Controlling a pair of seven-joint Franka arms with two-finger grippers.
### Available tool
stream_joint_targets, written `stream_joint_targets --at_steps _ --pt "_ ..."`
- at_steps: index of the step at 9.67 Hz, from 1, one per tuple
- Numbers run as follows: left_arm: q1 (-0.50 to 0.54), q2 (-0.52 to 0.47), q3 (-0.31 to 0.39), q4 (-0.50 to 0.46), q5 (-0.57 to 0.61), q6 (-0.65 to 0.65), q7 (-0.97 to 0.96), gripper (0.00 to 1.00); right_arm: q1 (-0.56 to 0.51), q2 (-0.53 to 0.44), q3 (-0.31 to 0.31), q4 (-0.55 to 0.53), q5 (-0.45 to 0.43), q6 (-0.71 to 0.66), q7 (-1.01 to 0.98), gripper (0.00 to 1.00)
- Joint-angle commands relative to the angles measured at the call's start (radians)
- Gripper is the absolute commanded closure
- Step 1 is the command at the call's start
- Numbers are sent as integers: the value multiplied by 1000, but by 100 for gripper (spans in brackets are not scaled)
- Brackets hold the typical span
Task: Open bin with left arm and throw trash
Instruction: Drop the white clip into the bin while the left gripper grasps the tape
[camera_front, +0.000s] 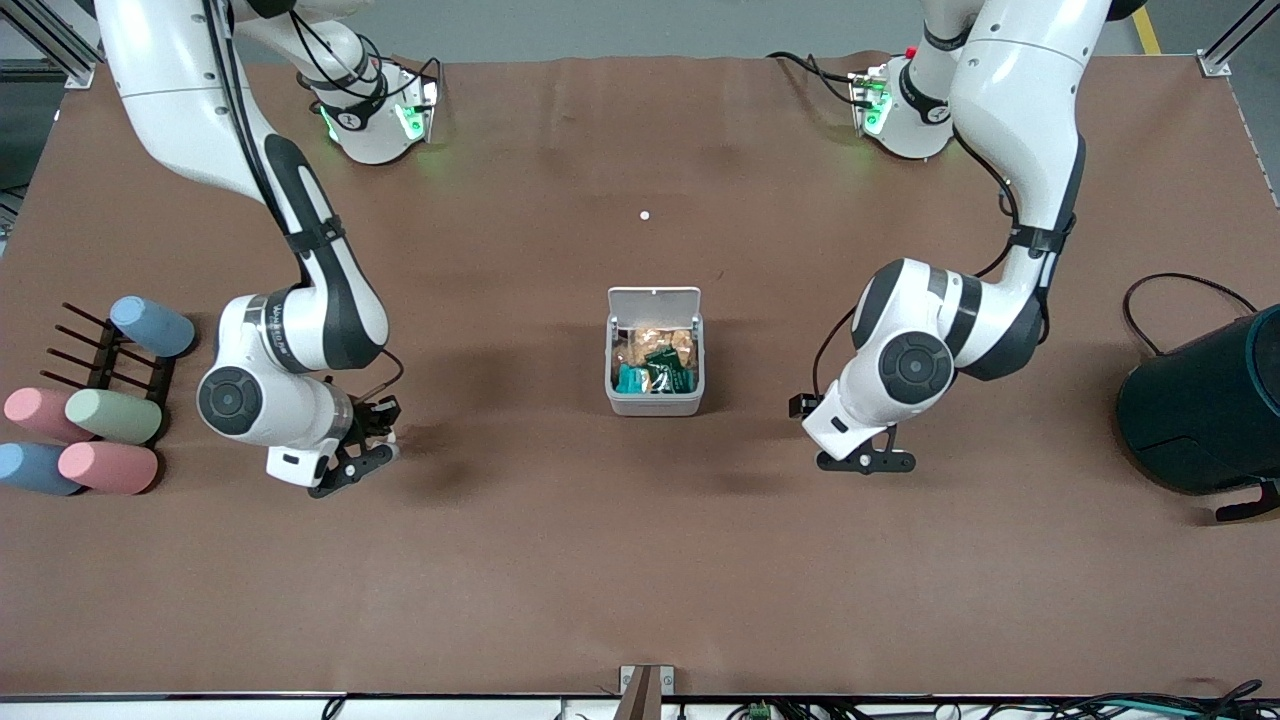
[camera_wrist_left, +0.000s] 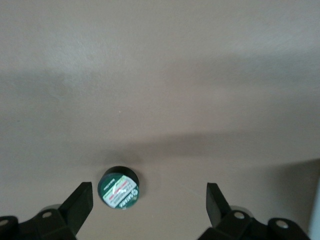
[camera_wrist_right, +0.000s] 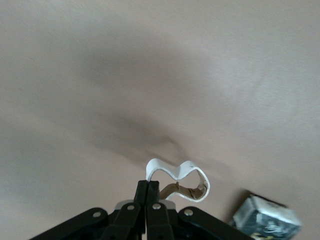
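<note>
right end effector (camera_wrist_right: 146, 192) pinching 1 curled scrap (camera_wrist_right: 180, 179), 1 bin (camera_front: 654, 402) open

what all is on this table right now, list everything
bin: one, white-grey, table centre, lid open
wrappers in bin: several, green, teal and tan
black disc: one, green label, on the table under the left gripper
curled scrap: one, white and beige, pinched in the right gripper
small boxy pack: one, dark, on the table by the right gripper
pastel cylinders: five, blue, pink, green, right arm's end
rack: one, dark, beside the cylinders
teal container: one, dark, left arm's end
white speck: one, farther than the bin
left gripper: jaws open
right gripper: jaws shut
</note>
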Motion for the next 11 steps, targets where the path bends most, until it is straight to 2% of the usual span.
stream_joint_targets --at_steps 1,2,3,6,7,11 --pt "8 -65 0 -204 42 202 -11 0 41 -37 77 0 7 -27 237 100" --pt "11 -71 -2 -262 77 272 -9 0 40 -48 135 0 7 -31 352 100" --pt "40 -79 -3 -278 84 278 -9 0 42 -53 184 1 9 -28 474 100" --pt "57 -79 -8 -330 88 301 -4 0 51 -48 359 96 9 -27 916 100" --pt "59 -80 -13 -332 82 301 -15 1 71 -48 379 117 9 -24 987 100" --pt "61 -65 -22 -333 67 302 -14 1 178 -18 378 188 7 -1 1183 99"
